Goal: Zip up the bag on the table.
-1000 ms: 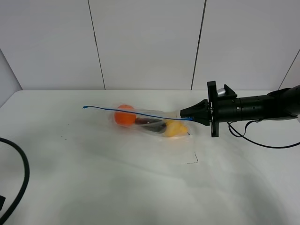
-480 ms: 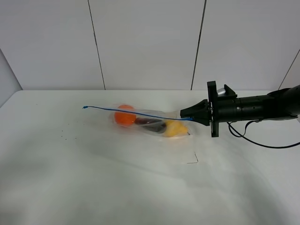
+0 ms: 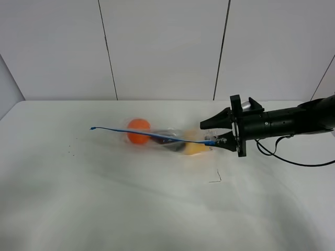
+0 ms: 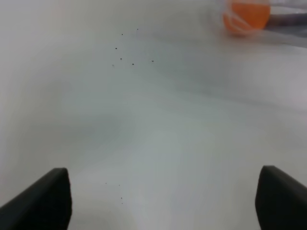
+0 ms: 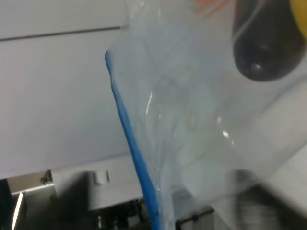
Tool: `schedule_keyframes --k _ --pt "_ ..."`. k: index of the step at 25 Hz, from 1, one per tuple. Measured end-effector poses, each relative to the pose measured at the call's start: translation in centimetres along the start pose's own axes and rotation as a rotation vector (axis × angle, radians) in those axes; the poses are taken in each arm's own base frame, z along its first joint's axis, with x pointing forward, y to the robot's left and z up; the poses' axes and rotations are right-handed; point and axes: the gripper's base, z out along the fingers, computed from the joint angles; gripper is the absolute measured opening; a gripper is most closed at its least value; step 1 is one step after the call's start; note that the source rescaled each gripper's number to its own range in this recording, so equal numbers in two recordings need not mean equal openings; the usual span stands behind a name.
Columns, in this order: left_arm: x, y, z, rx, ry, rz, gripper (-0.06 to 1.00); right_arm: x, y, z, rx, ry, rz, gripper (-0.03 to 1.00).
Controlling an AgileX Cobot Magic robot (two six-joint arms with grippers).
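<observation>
The clear bag lies on the white table, with an orange fruit, a dark item and a yellow fruit inside. Its blue zipper strip runs from the far left to the right gripper. That gripper reaches in from the right with its jaws parted, and the strip's end rests by the lower finger. In the right wrist view the bag and its strip fill the middle and right of the picture. The left gripper is open over bare table, short of the orange fruit.
A black cable hangs below the right arm. A small dark mark sits on the tabletop in front of the bag. White wall panels stand behind the table's far edge.
The right gripper's jaws have parted from shut. The blue strip has sagged lower and shifted slightly left. The cable at the lower left has gone out of the exterior view.
</observation>
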Motion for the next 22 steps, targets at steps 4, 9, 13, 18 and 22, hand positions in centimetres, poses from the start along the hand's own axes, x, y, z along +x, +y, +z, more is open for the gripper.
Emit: schedule_keyframes --k 4,9,13,18,22 --pt "0.0 0.0 0.0 0.0 0.0 0.0 1.0 0.0 -0.2 -0.4 0.053 0.039 -0.023 0.97" --pt "0.0 0.0 0.0 0.0 -0.001 0.0 1.0 -1.8 1.4 -1.8 0.275 0.139 -0.139 1.0" --pt "0.0 0.0 0.0 0.0 -0.001 0.0 1.0 -4.3 2.9 -4.1 0.616 0.144 -0.225 1.0" --pt "0.0 0.0 0.0 0.0 -0.001 0.0 1.0 -6.6 4.4 -6.9 0.91 0.032 -0.266 1.0" --pt "0.0 0.0 0.0 0.0 -0.001 0.0 1.0 -6.8 4.3 -7.8 1.008 0.034 -0.277 1.0"
